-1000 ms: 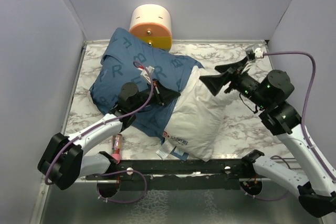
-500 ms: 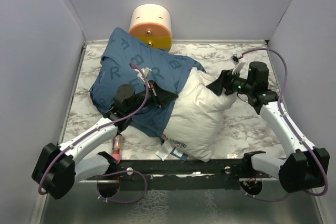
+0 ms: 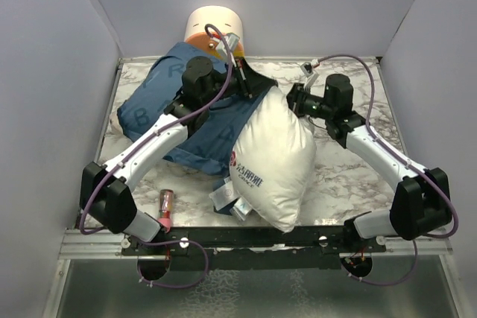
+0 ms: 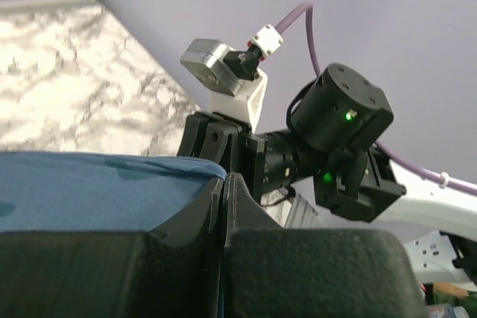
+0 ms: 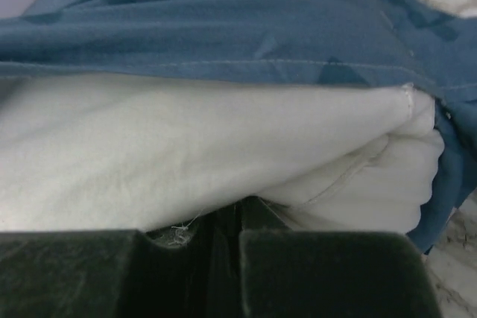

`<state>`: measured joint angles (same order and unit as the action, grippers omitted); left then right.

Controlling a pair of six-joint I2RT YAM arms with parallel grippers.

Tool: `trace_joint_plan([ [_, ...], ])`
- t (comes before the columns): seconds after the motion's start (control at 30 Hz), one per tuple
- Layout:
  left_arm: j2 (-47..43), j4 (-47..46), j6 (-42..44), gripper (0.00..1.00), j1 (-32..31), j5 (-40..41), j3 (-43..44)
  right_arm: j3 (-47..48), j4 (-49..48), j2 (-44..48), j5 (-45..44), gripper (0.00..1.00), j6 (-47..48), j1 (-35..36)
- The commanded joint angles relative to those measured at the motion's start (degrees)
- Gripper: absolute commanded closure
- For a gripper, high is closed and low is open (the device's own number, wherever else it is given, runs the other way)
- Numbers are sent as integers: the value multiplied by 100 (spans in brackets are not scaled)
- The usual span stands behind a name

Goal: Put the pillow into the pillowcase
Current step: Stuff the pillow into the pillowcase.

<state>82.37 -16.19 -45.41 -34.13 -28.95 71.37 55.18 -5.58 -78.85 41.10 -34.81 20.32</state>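
Pillow point(image 3: 272, 154) corner under pillowcase point(image 3: 147, 106) edge

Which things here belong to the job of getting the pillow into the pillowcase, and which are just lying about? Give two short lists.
Belong to the job:
- pillow
- pillowcase
- left gripper, shut on the pillowcase
- right gripper, shut on the pillow

Just lying about:
- cream-and-orange cylinder at the back wall
- small red item at the near edge

The left arm point(image 3: 145, 153) and right arm point(image 3: 380, 153) have white links between bulky black joints, and a purple cable point(image 3: 370, 86) trails along each. The left end effector point(image 3: 255, 84) and right end effector point(image 3: 292, 99) are black. Green lights point(image 4: 346, 115) glow on the right arm's wrist, near a grey camera point(image 4: 205, 61) on a white bracket.
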Motion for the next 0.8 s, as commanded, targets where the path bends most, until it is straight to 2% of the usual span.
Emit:
trace_joint_plan([
  [0.0, 168, -967, -104, 100, -550, -890, 1614, 1276, -2044, -29, -509, 100, -1004, 324],
  [0.07, 83, -966, -83, 100, -585, -910, 1487, 1441, -2004, 30, -791, 99, -954, 324],
  [0.13, -200, -843, 84, 100, -571, -722, 887, 1306, -1752, 150, -952, 99, -723, 325],
  [0.3, -1169, -493, 93, 99, -542, -2, -1322, -225, -1294, 674, -760, 99, 0, 315],
  [0.37, -1473, -174, 12, 86, -542, 313, -1926, -877, -1212, 955, -707, 99, 146, 315],
  [0.43, -1790, 273, -94, 68, -541, 592, -2229, -1206, -875, 1145, -630, 99, 454, 315],
  [0.5, -2121, 798, -61, 52, -542, 827, -2270, -1383, -746, 1246, -449, 99, 621, 315],
  [0.57, -2413, 1521, 64, 42, -540, 1166, -2031, -1413, -655, 1325, -345, 99, 747, 315],
  [0.77, -2486, 3683, 1058, 40, -530, 2518, 119, -1096, -524, 1259, 60, 99, 1034, 315],
])
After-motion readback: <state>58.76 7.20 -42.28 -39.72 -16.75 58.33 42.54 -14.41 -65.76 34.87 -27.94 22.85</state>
